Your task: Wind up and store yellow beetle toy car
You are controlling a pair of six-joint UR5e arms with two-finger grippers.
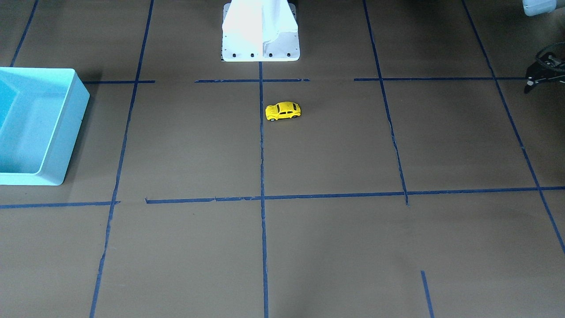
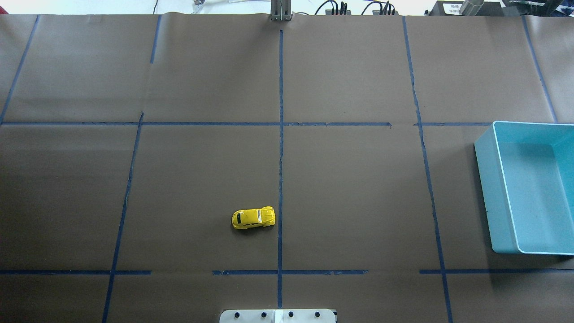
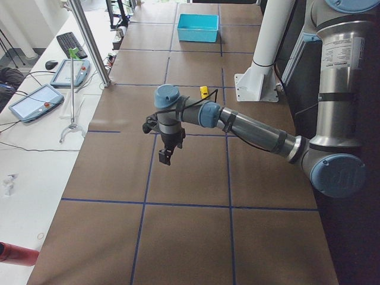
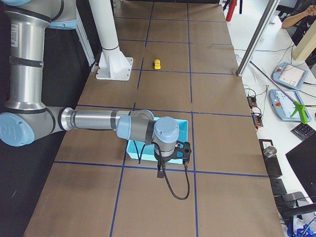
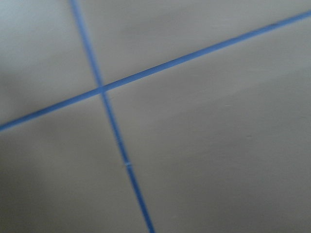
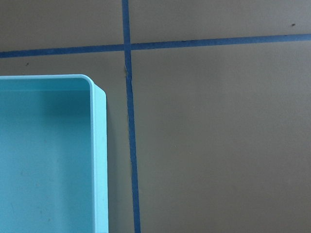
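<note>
Left claw (image 3: 165, 158): hangs over the worktop (image 2: 358, 188), pointing down, on the robot's left side. Its jaws are wide apart. The front view catches only a dark part of it at the edge.
Left wrist view: blurred, and shows only bare brown paper and a crossing of two blue tape lines (image 5: 101, 89).
Right claw (image 4: 160, 174): hangs over the worktop at the near edge of the bin (image 4: 182, 126). It appears only in the side view, and it is wide open.
Right wrist view: one corner of the bin (image 6: 100, 160), with a tape crossing just beside it.
Car (image 2: 253, 218): stands on its wheels on the worktop, free of both claws. It sits just beside the centre tape line, on the robot's left of it, lying crosswise to that line. It is near the white base (image 1: 260, 44) and well apart from the bin.
Bin (image 2: 489, 193): turquoise and open-topped, at the robot's right end of the worktop, with nothing seen inside it.
Worktop: brown paper marked into squares with blue tape.
</note>
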